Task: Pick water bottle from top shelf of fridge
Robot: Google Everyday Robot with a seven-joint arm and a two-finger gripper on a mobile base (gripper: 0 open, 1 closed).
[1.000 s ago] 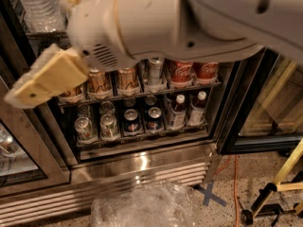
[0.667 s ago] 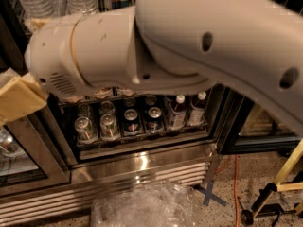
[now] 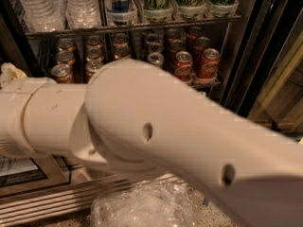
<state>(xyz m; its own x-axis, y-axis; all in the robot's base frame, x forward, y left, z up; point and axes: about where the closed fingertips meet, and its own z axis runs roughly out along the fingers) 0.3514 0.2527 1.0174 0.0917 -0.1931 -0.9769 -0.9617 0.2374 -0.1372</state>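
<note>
In the camera view the fridge (image 3: 246, 56) stands on a speckled floor (image 3: 215, 217), its top wire surface (image 3: 137, 27) carrying the water bottle (image 3: 34, 6) at upper left, upright with its long axis vertical, while the hand (image 3: 8, 74) shows only as a pale scrap at the left edge, and I cannot tell whether it is clenched or released.

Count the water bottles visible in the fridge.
2: one water bottle on the top shelf, far left, another beside it; others may be out of frame. The gripper sits at the left edge.
</note>
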